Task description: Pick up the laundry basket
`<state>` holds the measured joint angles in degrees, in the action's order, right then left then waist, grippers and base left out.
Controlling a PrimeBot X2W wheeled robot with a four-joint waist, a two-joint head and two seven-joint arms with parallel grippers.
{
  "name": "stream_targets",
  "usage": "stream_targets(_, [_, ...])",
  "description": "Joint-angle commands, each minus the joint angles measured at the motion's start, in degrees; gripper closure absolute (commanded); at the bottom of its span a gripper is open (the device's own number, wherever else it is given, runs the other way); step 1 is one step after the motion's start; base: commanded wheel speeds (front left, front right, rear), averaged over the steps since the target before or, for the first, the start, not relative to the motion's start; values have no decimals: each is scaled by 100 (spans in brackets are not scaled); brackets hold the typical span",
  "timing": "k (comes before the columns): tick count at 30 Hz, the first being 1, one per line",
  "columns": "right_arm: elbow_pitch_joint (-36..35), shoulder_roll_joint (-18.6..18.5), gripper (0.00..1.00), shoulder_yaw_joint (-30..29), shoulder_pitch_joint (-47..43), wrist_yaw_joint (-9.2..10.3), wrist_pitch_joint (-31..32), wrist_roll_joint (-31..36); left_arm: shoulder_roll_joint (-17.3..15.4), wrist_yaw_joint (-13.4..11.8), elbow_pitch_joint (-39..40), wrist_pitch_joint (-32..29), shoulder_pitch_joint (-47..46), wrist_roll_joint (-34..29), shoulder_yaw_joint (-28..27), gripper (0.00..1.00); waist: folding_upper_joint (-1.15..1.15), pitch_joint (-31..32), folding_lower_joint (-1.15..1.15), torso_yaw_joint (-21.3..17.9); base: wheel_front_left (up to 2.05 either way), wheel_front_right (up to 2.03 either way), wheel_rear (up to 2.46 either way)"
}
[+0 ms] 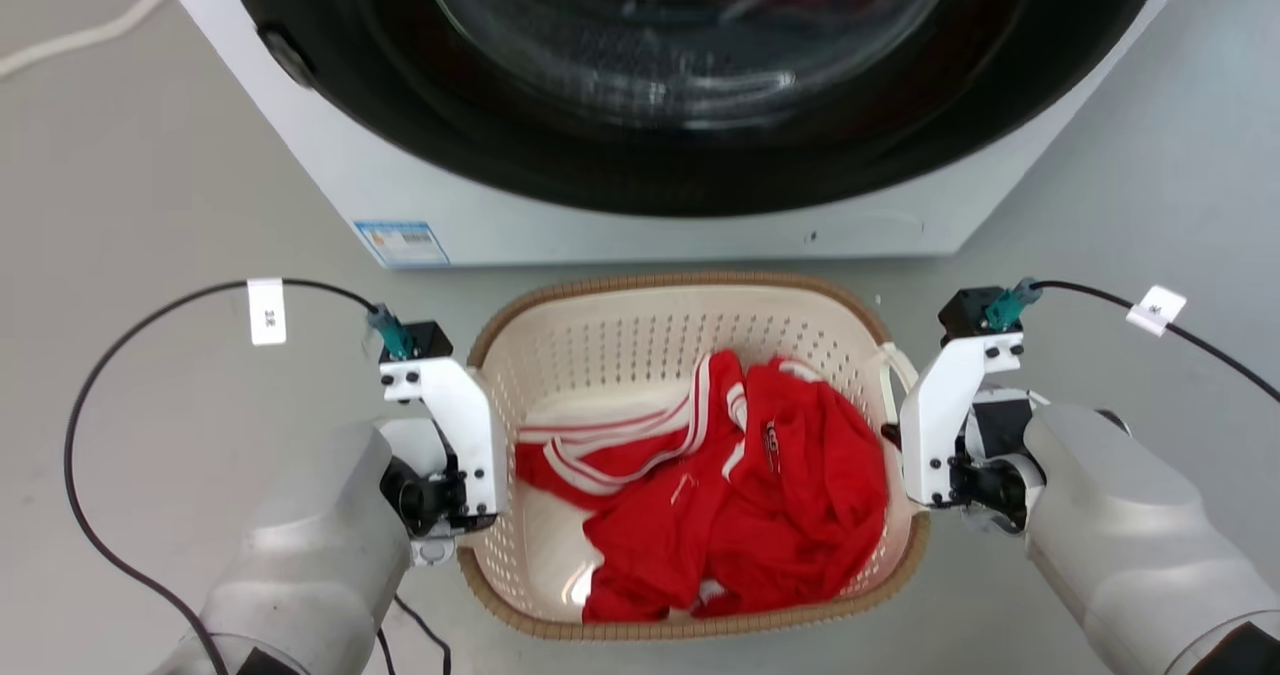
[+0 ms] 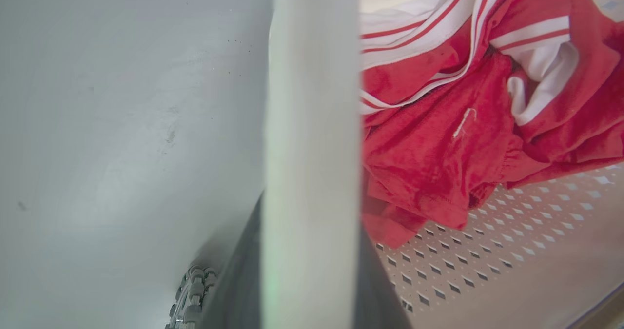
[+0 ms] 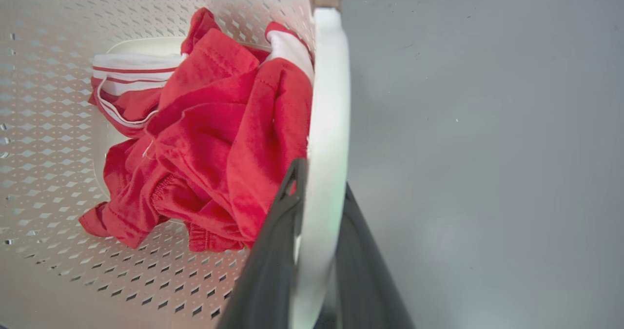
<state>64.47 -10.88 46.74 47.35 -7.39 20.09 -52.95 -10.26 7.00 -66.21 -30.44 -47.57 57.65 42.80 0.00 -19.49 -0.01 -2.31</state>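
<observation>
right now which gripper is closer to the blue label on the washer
Left. The left gripper sits at the left side of the laundry basket, close to the blue label; the right gripper is across the basket.

washer (image 1: 640,240): top cut off
sticker (image 1: 402,243): print too small to read
laundry basket (image 1: 600,355) floor: partly hidden under red garment (image 1: 780,475)
left handle (image 2: 312,124): blurred

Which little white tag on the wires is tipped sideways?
The right tag: it slants across its wire. The left tag sits straight up and down.
</observation>
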Motion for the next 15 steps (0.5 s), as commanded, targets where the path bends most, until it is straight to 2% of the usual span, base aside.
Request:
stream_targets(1, [18, 9, 100, 34, -45, -18, 76, -84, 70, 83, 0, -171, 121, 88, 53, 100, 0, 444, 1, 34, 0, 0, 0])
stream_targets(15, [459, 156, 100, 112, -401, -17, 694, -469, 159, 84, -134, -651, 461, 415, 250, 100, 0, 1411, 1, 37, 0, 0, 0])
